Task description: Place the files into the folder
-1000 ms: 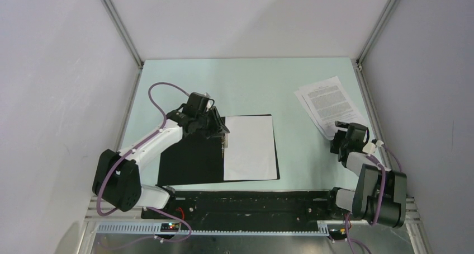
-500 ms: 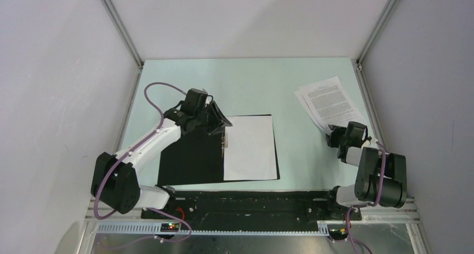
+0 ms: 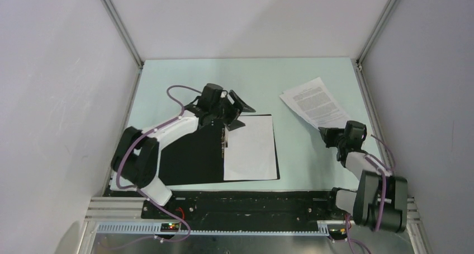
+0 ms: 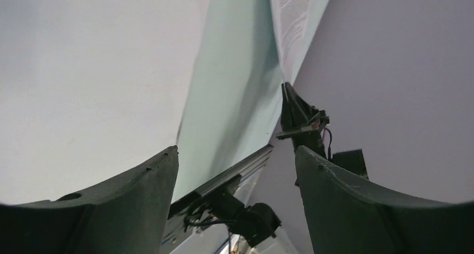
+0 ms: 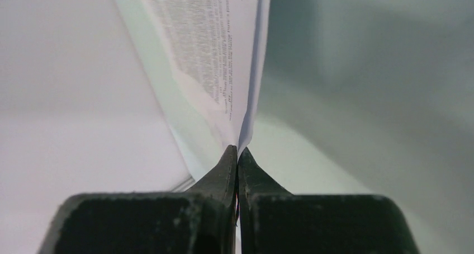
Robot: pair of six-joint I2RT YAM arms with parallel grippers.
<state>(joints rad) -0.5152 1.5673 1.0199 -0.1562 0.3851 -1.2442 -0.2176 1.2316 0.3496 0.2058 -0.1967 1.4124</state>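
the printed sheets [image 3: 313, 102] lay at the far right of the worktop [image 3: 184, 80], their near corner pinched between the closed right fingers [image 5: 237, 156]. the blank sheet [image 3: 250, 147] rested on the right half of the open, black-lined folder [image 3: 193, 156] at centre. the left fingers [image 3: 242, 104] gaped wide above its far edge, holding nothing.
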